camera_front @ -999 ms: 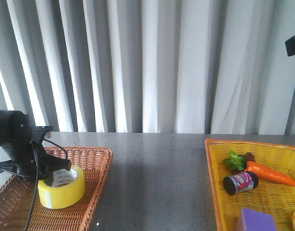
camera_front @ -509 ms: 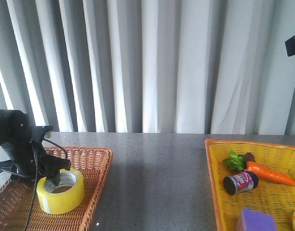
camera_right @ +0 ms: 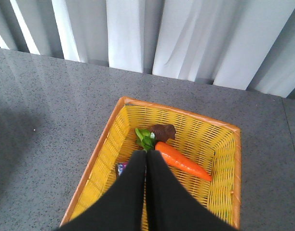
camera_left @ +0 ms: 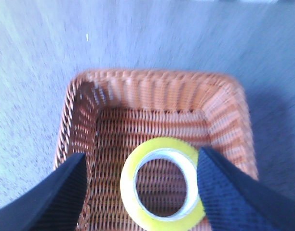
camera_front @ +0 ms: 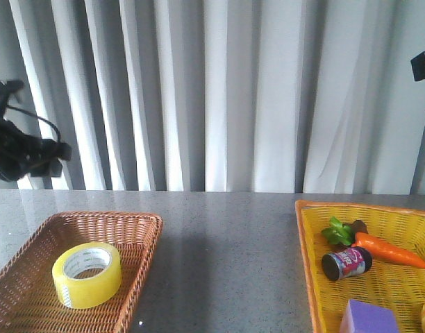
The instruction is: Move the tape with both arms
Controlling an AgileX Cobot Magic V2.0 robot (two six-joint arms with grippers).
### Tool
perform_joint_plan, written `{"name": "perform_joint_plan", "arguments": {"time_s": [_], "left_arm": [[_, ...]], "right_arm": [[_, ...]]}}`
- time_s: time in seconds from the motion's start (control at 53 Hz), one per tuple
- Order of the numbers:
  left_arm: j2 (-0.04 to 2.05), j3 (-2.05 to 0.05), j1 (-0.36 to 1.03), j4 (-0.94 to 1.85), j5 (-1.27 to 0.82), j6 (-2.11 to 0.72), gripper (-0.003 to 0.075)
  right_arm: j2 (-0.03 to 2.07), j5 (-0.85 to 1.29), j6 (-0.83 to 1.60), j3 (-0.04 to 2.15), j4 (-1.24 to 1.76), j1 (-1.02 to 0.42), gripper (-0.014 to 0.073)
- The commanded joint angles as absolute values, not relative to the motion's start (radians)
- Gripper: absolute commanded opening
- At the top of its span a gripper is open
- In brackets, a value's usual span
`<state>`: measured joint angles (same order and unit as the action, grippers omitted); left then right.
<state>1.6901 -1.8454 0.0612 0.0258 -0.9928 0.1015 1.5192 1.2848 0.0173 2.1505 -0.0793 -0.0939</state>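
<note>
Tape (camera_front: 87, 273) lies flat, hole up, in the brown wicker basket (camera_front: 139, 239), directly below the left gripper (camera_left: 140, 192), whose fingers are spread wide and empty. Right gripper (camera_right: 146, 161), pressed closed, hangs over the yellow basket (camera_right: 224, 139), well apart.

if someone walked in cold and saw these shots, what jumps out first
Probably the bright yellow tape, lying flat and alone in the brown wicker basket at the front left of the table. Next, the yellow basket at the right, which holds an orange carrot, a small dark can and a purple block. The left gripper hangs open above the tape, touching nothing.
</note>
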Motion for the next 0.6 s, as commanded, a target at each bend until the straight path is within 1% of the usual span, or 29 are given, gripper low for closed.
{"name": "perform_joint_plan", "arguments": {"time_s": [0.0, 0.057, 0.113, 0.321, 0.584], "left_arm": [[1.536, -1.88, 0.058, 0.062, -0.908, 0.112, 0.04], [1.478, -1.88, 0.058, 0.08, -0.887, 0.112, 0.0359], [1.42, -1.88, 0.058, 0.09, -0.858, 0.111, 0.0293], [1.28, -1.88, 0.058, 0.081, -0.819, 0.111, -0.0009], [1.253, -1.88, 0.058, 0.083, -0.85, 0.066, -0.0008]], "right_arm": [[1.488, 1.236, 0.019, 2.175, -0.087, -0.09, -0.0009], [1.488, 1.236, 0.019, 2.175, -0.087, -0.09, -0.0009], [1.488, 1.236, 0.019, 2.175, -0.087, -0.09, -0.0009], [1.488, 1.236, 0.019, 2.175, -0.087, -0.09, -0.0009], [1.488, 1.236, 0.019, 2.175, -0.087, -0.09, -0.0009]]}}
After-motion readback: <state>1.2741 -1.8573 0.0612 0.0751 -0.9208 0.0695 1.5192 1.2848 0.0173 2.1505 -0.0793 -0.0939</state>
